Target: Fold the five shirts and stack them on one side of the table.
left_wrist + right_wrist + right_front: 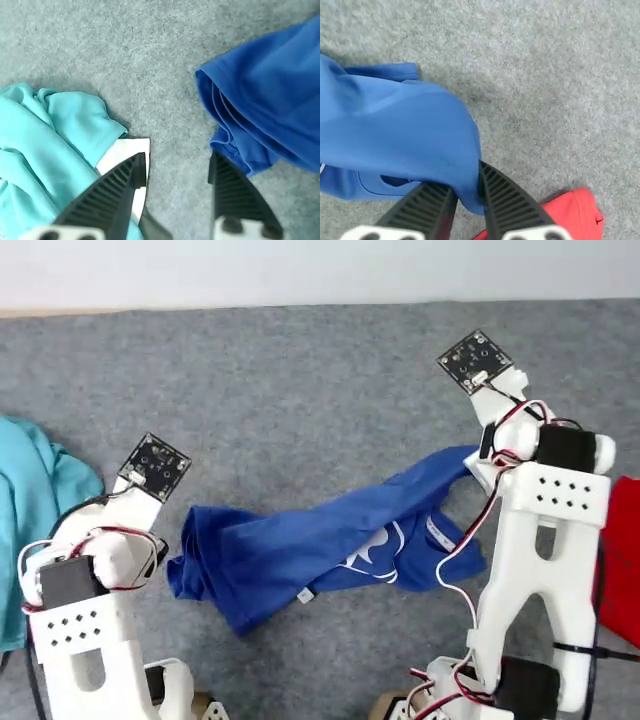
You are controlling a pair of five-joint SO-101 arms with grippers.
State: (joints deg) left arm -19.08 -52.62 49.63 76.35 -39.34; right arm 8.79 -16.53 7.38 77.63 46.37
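Evidently the right arm's fingers are pinching a fold at the edge of the rumpled royal-blue cotton shirt. The rest of it lies in a twisted band across the middle of the grey carpet-like tabletop. I judge this grip is meant to draw the cloth out flat before any fold.

The left arm's fingers stand spread with nothing between them, over bare tabletop just beside the shirt's bunched opposite end. They are probably placed to take that end so the two arms can stretch the garment.

A crumpled turquoise shirt lies at the left edge in the high view, near the left arm, with a flat white piece peeking from under it close by one finger. A red shirt sits at the right edge beside the right arm. Both crowd the spreading room, and the spread fingers could snag the turquoise cloth.
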